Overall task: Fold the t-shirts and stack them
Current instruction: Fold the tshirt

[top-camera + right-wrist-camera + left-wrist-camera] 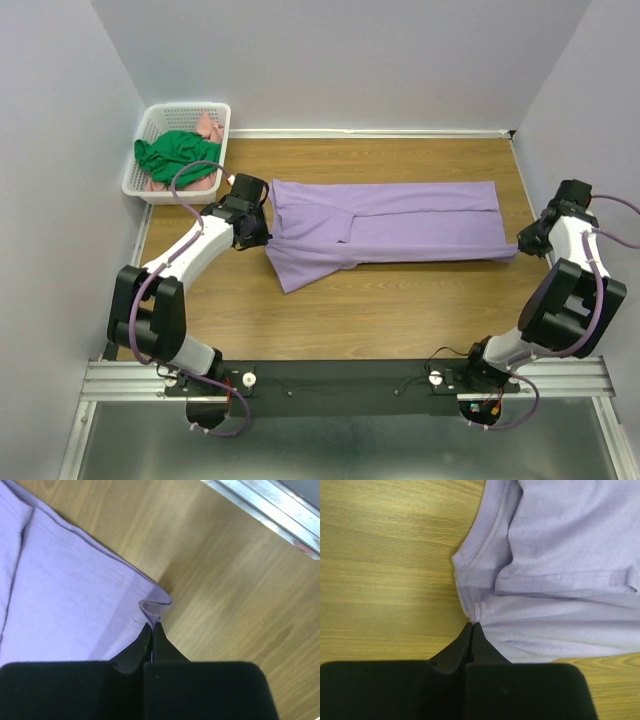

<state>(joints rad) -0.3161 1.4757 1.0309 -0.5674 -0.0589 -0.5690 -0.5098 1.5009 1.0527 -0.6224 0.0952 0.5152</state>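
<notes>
Jaws on left arm [190, 250] closed tight, pinching bunched fabric just beside neckline of lilac t-shirt [400, 225]. Jaws on right arm [570, 290] likewise closed, nipping hem corner at opposite end. Shirt lies partly on wooden desk [400, 310], near edge lifted, folded lengthwise into long band, stretched between both arms. White basket [160, 122] in far left corner, holding crumpled green garment [175, 155] and pink garment [208, 127].

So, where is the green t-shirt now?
In the top view the green t-shirt lies in the white basket at the far left of the table, over a pink garment.
</notes>
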